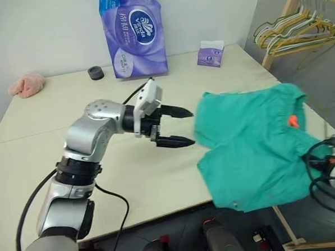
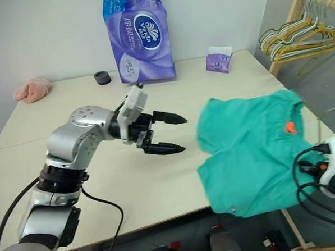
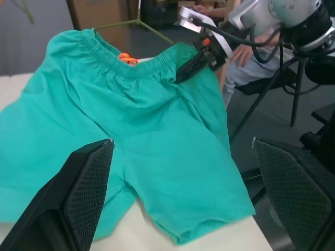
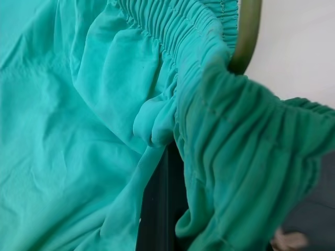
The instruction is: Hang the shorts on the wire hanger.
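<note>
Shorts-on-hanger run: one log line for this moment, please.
phase: mid-hang | shorts: over table edge | right gripper: shut on waistband | wire hanger: at waistband | left gripper: open, beside shorts

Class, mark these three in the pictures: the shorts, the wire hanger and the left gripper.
shorts (image 1: 253, 149), left eye view, middle of the cloth.
wire hanger (image 4: 246, 36), right wrist view, wire beside the waistband.
left gripper (image 1: 181, 126), left eye view, between the open fingertips.
</note>
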### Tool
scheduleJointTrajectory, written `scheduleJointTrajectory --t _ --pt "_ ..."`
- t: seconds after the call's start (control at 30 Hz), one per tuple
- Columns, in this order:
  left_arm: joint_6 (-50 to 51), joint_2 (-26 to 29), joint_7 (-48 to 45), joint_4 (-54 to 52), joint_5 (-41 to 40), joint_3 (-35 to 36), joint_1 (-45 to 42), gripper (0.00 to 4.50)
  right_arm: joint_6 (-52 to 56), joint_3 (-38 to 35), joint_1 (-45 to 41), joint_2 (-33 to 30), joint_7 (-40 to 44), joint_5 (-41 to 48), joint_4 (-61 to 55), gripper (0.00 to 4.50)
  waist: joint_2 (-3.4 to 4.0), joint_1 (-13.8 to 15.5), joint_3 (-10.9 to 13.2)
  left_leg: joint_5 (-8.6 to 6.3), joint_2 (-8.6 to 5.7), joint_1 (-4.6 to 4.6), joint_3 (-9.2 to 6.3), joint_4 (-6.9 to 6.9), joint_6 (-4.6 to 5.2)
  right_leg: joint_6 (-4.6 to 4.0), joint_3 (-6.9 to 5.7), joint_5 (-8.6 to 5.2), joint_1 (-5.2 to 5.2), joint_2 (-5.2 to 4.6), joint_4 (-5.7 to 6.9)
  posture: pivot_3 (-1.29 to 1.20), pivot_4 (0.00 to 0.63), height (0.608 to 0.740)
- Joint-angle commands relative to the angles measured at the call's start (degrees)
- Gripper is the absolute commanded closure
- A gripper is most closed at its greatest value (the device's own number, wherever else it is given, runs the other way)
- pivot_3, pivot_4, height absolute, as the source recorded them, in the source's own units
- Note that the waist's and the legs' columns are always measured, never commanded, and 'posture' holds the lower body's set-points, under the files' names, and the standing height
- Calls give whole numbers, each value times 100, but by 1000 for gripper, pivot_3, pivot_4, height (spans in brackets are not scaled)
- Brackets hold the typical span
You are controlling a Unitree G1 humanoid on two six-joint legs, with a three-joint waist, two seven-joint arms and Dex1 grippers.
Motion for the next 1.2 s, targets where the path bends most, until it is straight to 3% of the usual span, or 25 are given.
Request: scheduleJointTrajectory --t 0.03,0.43,0.6,0.83,1.2 --pt "-176 -209 111 -300 16 -103 -272 17 407 -473 -642 -538 -213 -231 228 4500 9 -57 17 0 2 1 0 -2 0 0 0 0 1 3 -3 -399 193 740" --pt "-558 -677 215 -124 92 -186 -683 17 424 -124 -3900 -1925 -1149 -983 3490 4500 41 -390 315 -24 3 46 32 -13 41 17 30 -16 54 6 -37 -416 240 740" --pt "-615 -840 259 -3 154 -204 -893 17 252 126 -4763 -2285 -1336 -1183 4945 4500 33 -433 407 -27 3 47 49 -15 46 17 52 -15 53 7 -40 -417 251 740" --pt "-655 -1034 178 233 162 -237 -1222 17 270 473 -5170 -2552 -1365 -1256 6086 4500 29 -547 510 -31 2 54 103 -19 51 49 102 -21 52 6 -44 -415 256 740" --pt "-461 -1315 -111 891 -53 -117 -1861 17 283 231 -5316 -2331 -1294 -1183 5883 4500 28 -608 517 -35 2 56 136 -18 53 81 135 -15 48 6 -59 -410 237 740"
